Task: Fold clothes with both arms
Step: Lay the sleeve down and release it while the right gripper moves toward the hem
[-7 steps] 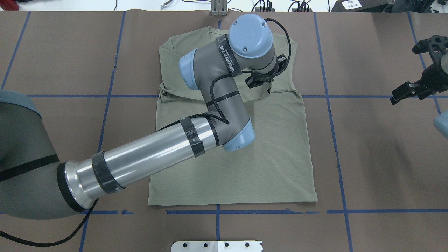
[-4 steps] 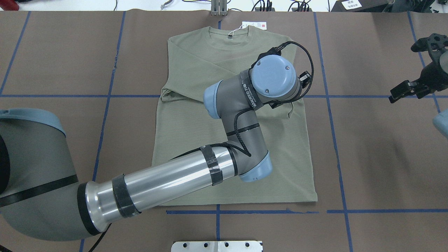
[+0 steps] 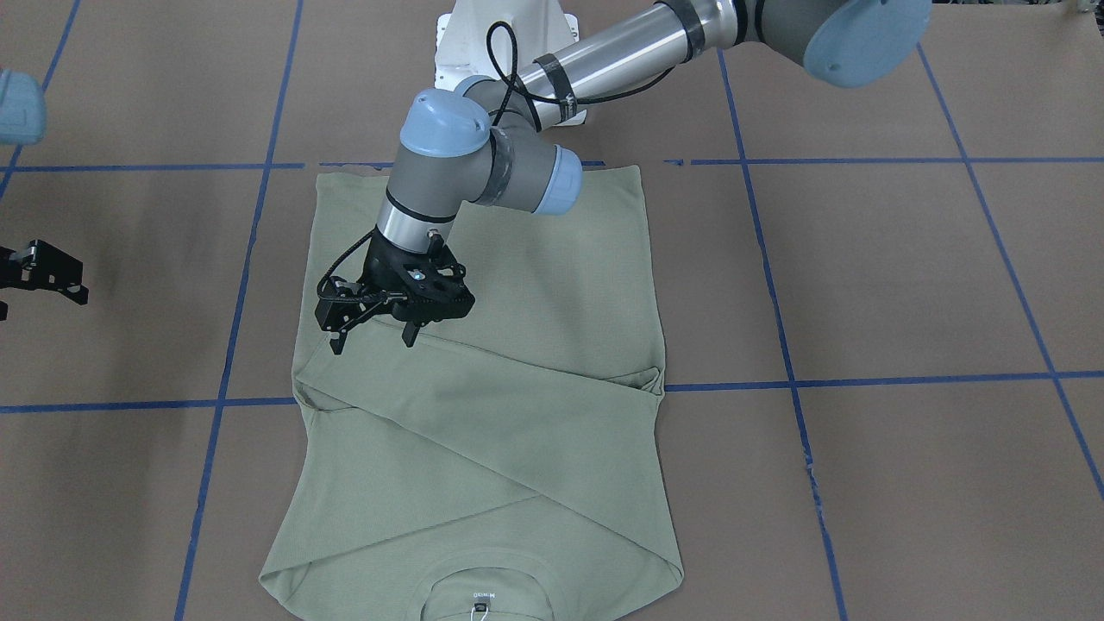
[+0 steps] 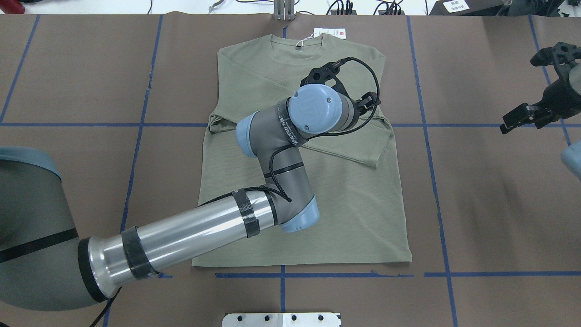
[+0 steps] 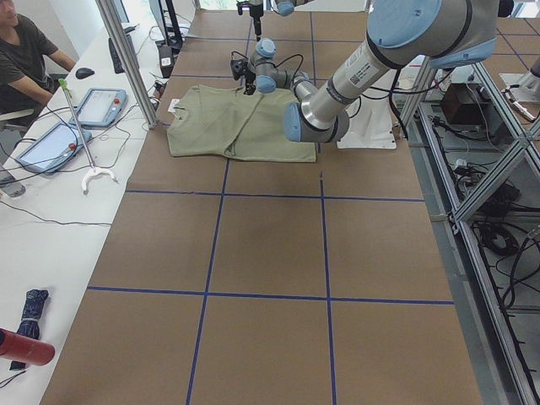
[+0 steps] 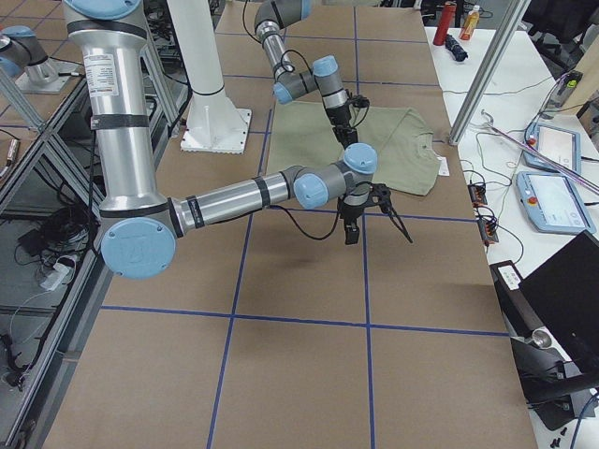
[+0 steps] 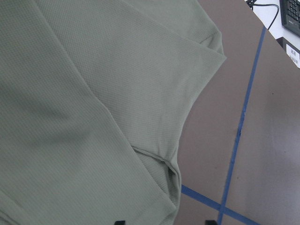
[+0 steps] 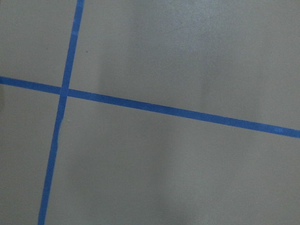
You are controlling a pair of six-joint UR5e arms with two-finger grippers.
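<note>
The sage-green shirt (image 4: 363, 204) lies flat on the brown table, collar at the far edge, white hang tag (image 4: 329, 32) beside the collar. One sleeve is folded across the chest, its cuff (image 4: 374, 159) near the shirt's right edge. In the front view my left gripper (image 3: 373, 343) hangs open and empty just above the shirt (image 3: 517, 431). Its wrist hides most of it in the overhead view. The left wrist view shows folded sleeve cloth (image 7: 117, 93). My right gripper (image 4: 524, 93) is open and empty, off the shirt at the table's right.
Blue tape lines (image 4: 426, 125) divide the brown table. The white pedestal base (image 4: 281, 319) sits at the near edge. The right wrist view shows only table and tape (image 8: 164, 110). A side bench with tablets (image 5: 93, 105) and a seated person (image 5: 25, 51) lies beyond the far edge.
My left wrist swung from over the collar out to the shirt's right side, then back toward the chest. The sleeve cuff now lies flat near the right edge. The right gripper barely moved.
</note>
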